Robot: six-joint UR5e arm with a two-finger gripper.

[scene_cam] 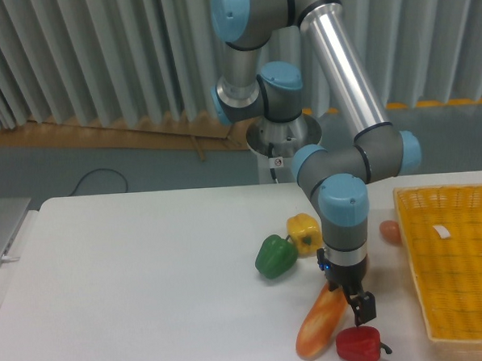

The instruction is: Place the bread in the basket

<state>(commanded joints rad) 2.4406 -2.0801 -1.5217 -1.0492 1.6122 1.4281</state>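
One arm (346,102) reaching down over white table (133,283). Yellow basket (455,258) at right edge, white tag (443,232) inside. Bread (317,326) lying diagonal on table left of basket, well apart from it. Gripper (357,304) low over bread's upper end, one dark finger (366,307) visible beside loaf; open, holding nothing. Green pepper (275,256) and yellow pepper (304,232) touching, behind bread. Red pepper (359,345) just beside bread's lower end. Small orange-pink ball (390,231) near basket's left rim.
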